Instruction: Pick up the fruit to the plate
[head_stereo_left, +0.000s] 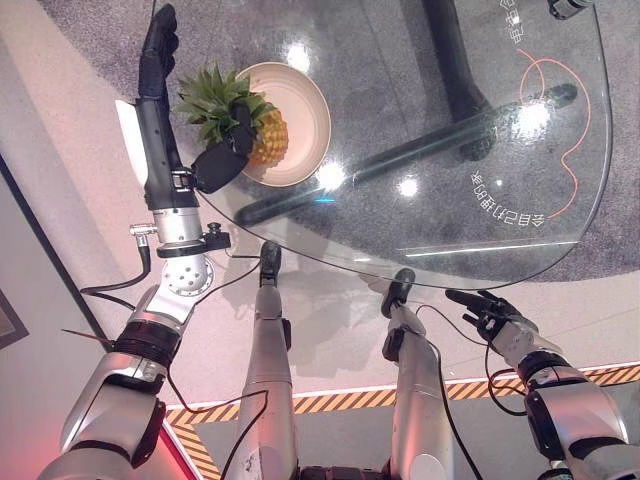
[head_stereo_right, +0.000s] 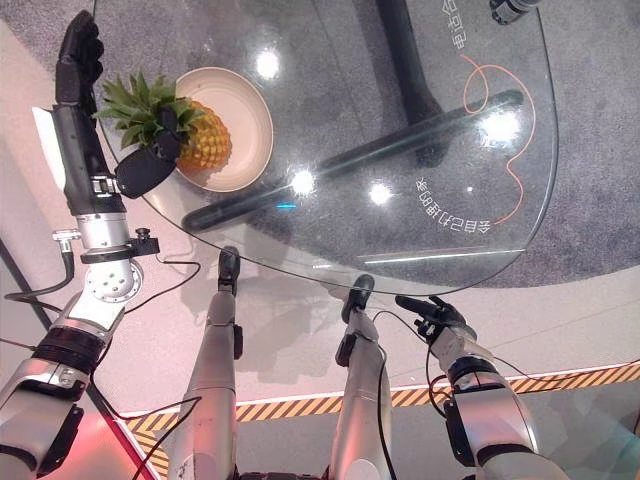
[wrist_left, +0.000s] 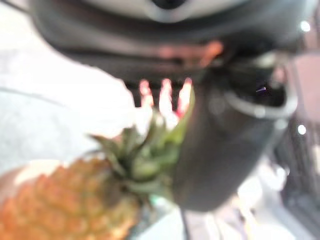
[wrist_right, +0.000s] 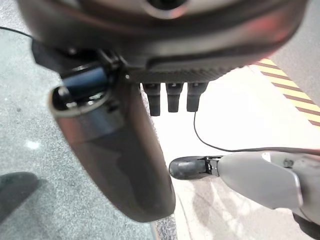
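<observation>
Releasing cleanly is what this step calls for, by my reading: the pineapple (head_stereo_left: 262, 137) already stands in the cream plate (head_stereo_left: 310, 110), which sits near the left edge of the round glass surface (head_stereo_left: 480, 160). The left robot hand (head_stereo_left: 160, 50) reaches out past the leafy crown, fingers stretched straight and away from the fruit, so they hold nothing. Its dark thumb (head_stereo_left: 225, 160) lies against the base of the leaves, right where crown meets body; the left wrist view shows that thumb (wrist_left: 220, 150) just beside the green tuft. I cannot tell whether it presses the fruit or merely touches it.

To do this well, the thumb should ease off sideways, away from the crown, before the arm lifts. A straight pull upward could snag the stiff leaves and tip the fruit toward the plate's near rim, which lies close to the edge of the surface. Slow withdrawal, then a pause to see that the fruit settles, seems the safe order.

The pineapple stands upright. Its long axis runs roughly upward from the plate, leaves pointing up and overhanging the plate's rim, golden body resting in the bowl.

The right robot hand (head_stereo_left: 490, 310) hangs low beside the surface, well apart from the plate, fingers loosely extended and empty.
</observation>
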